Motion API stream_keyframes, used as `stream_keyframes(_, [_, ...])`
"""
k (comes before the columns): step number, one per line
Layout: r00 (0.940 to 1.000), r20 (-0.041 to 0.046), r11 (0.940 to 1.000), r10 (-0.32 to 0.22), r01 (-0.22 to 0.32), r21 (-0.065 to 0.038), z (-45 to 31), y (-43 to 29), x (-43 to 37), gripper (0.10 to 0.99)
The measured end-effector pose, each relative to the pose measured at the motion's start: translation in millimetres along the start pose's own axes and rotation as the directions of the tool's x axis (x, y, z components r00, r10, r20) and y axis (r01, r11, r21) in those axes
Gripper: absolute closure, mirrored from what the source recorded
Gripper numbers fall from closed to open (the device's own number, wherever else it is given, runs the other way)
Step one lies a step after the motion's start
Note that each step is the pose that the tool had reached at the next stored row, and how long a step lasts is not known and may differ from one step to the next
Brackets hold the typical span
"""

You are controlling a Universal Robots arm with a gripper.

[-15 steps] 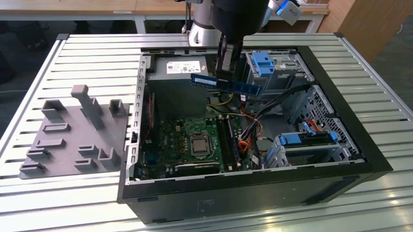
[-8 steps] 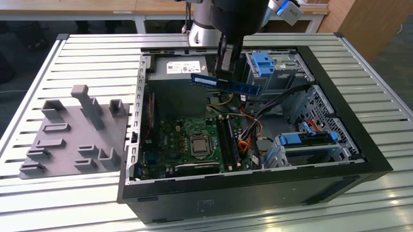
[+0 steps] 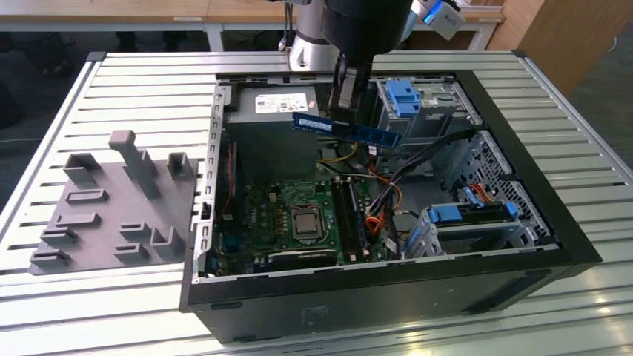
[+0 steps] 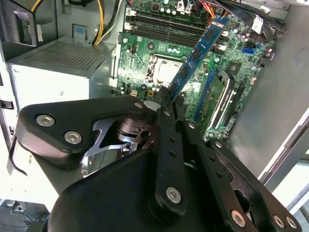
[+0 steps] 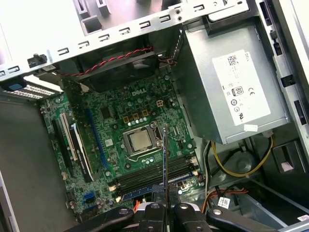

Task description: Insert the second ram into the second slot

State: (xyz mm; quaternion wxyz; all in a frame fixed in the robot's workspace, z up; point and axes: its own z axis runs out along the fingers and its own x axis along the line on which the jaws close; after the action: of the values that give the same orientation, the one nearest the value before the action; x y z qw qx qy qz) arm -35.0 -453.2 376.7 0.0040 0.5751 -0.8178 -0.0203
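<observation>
**Open from above, crowded along two sides**

The case (image 3: 554,222) lies open on the slatted worktop (image 3: 138,81), so the way straight down to the circuit board (image 3: 296,215) is free over the processor (image 5: 140,141) and the memory slots (image 5: 154,175). The power supply box (image 3: 272,111) walls off one end of the slots. On the exterior view's right, loose cables (image 3: 396,178) lie just beside the slots, with the drive cages (image 3: 475,215) beyond. The pincer (image 3: 348,111), clamped on the tilted memory stick (image 3: 346,130), hangs above the board, touching neither cables nor walls.
</observation>
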Motion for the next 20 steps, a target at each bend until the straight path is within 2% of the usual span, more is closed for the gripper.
stream_keyframes(20, [0.9996,0.0011,0.9996,0.028,-0.028,0.0,0.0,0.0,0.0,0.949])
